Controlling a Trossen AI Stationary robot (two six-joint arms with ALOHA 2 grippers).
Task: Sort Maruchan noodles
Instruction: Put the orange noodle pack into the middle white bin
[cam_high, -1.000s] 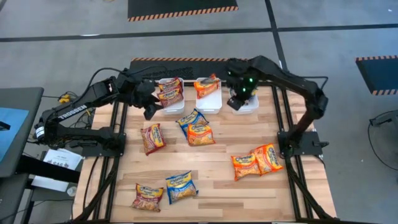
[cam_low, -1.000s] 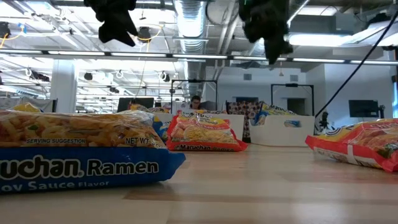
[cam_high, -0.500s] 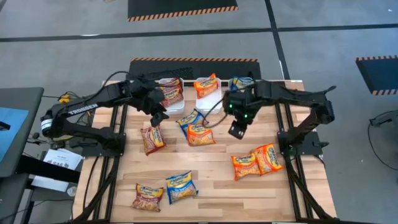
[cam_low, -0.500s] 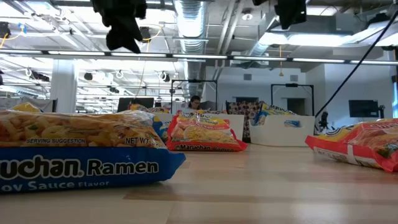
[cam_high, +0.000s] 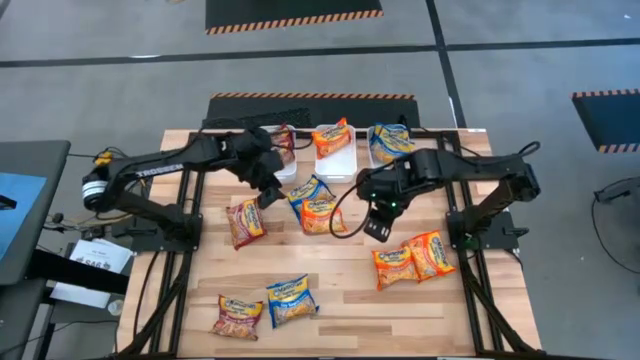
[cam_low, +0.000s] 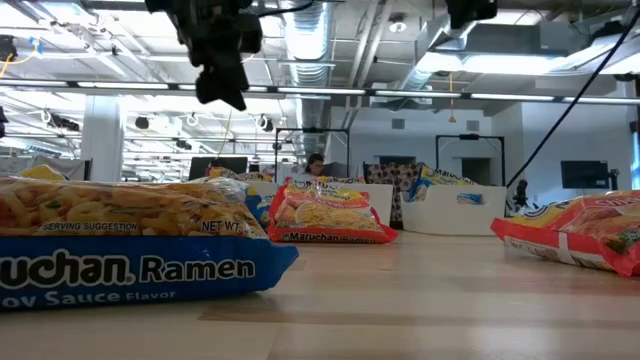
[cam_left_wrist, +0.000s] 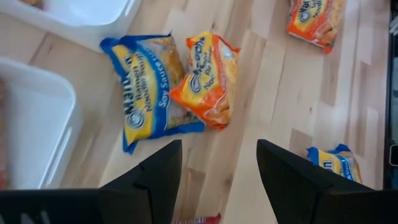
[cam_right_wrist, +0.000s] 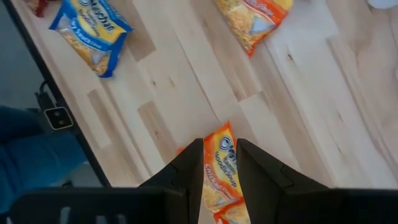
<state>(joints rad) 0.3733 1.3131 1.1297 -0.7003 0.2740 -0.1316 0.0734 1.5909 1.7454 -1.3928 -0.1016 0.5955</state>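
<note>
The Maruchan noodles lie scattered over the wooden tabletop (cam_high: 340, 280). Near the middle a blue packet (cam_high: 306, 190) and an orange packet (cam_high: 322, 215) overlap, the orange one lying partly on the blue one's edge. A maroon packet (cam_high: 244, 221) lies just left of them. On the right side two orange packets (cam_high: 412, 258) lie side by side, touching. At the near edge a maroon packet (cam_high: 238, 315) and a blue packet (cam_high: 291, 299) sit next to each other.

Along the far edge stand three white bins: the left bin (cam_high: 281, 165) holds a maroon packet, largely covered by the left arm; the middle bin (cam_high: 335, 163) holds an orange packet (cam_high: 332, 138); the right bin is mostly hidden under a blue packet (cam_high: 389, 142).

The left gripper (cam_high: 268, 196) hangs above the tabletop between the left bin and the maroon packet, beside the blue-and-orange pair, its fingers (cam_left_wrist: 155, 174) spread apart with nothing between them. The right gripper (cam_high: 377, 227) hangs over bare wood between the central pair and the two orange packets on the right. Its fingers (cam_right_wrist: 189, 163) stand partly apart, empty; an orange packet on the tabletop shows through the gap.

In the low view a blue packet (cam_low: 130, 245) fills the left of the foreground, blocking the tabletop behind it.
</note>
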